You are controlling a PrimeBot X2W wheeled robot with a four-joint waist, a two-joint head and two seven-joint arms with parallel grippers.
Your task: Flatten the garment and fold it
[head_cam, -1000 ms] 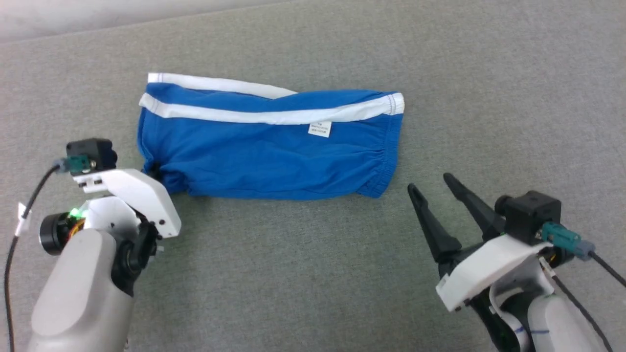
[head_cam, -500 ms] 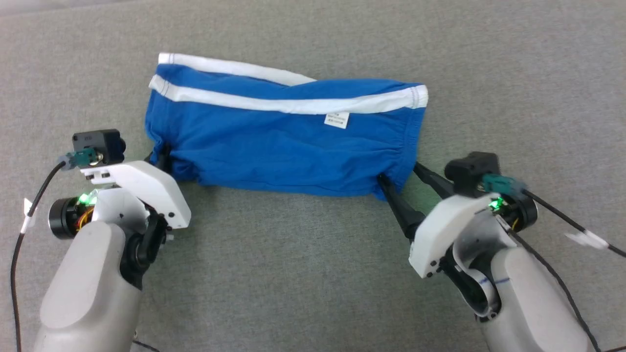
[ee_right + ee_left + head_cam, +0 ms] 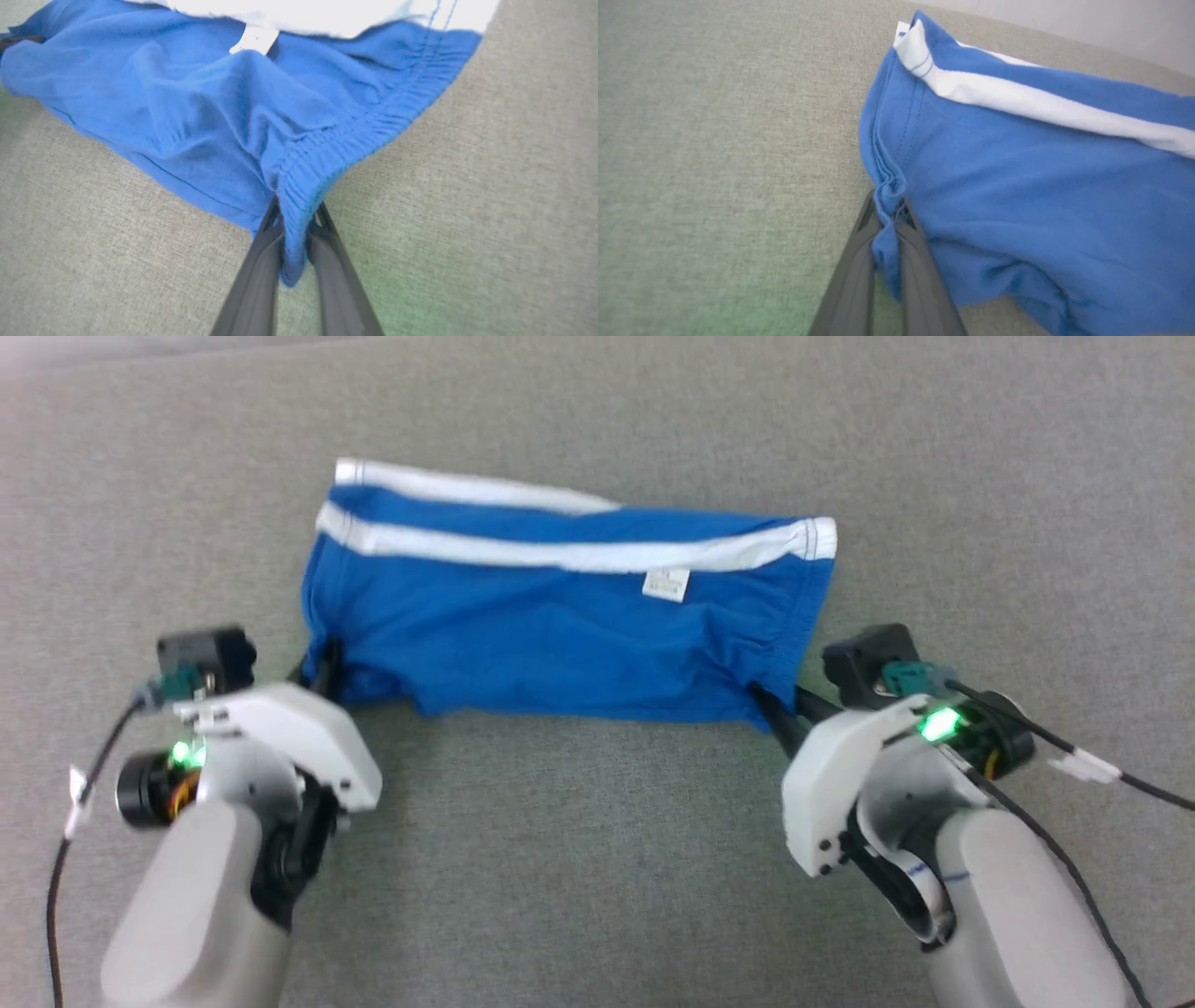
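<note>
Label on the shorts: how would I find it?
On the grey surface lie blue shorts. Just below their long white stripe, right of the middle, sits the label: a small white square, the one white patch that is not a band.

Two grey arms, white wrist shells
The left forearm (image 3: pixel 187 915) and right forearm (image 3: pixel 1022 924) are pale grey; each white shell (image 3: pixel 840 775) bears dark screws (image 3: pixel 822 846), a black camera block (image 3: pixel 866 655) with teal plug (image 3: pixel 904 678), a green light (image 3: pixel 938 723) and a tape-tagged black cable (image 3: pixel 1150 786). The left gripper (image 3: pixel 322 669) and right gripper (image 3: pixel 780 705) have dark fingers (image 3: pixel 254 280).
</note>
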